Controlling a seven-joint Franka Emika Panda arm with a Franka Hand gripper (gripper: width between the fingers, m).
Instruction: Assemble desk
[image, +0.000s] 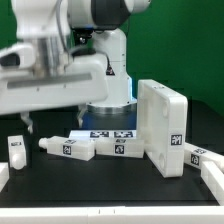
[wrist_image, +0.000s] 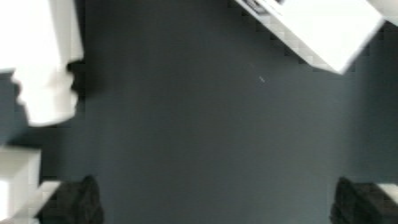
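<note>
- The desk is in loose parts on the counter (image: 100, 182). The tabletop panel (image: 165, 130) stands on its long edge, well apart from the tool, toward the exterior view's right.
- The legs (image: 65, 147) are spread in a row. One sits below the tool's side of the scene, two lie near the marker board (image: 110, 132), and one rests just beside the panel's far end.
- Your tool (wrist_image: 222, 205) is released. The wrist view shows the fingers spread wide over bare dark counter with nothing between them.
- White parts show only at the margins of that view, outside the fingers' span. I cannot tell which parts they are.
- Handling, as I judge it: the parts look like stiff, light moulded plastic with smooth faces. Expect no give, and some slip under a weak pinch.
- The panel looks too wide to span across its face. Take it across its thickness, near the middle of the upper edge, so it does not swing.
- For a leg, close across the chunky body at mid-length. Stay clear of the narrower end that goes into the panel, and of the tags if you can.
- The panel on edge could tip if you nudge it, so approach it squarely.
- Count: one tabletop panel, four legs, one marker board showing two tags, one tool.
</note>
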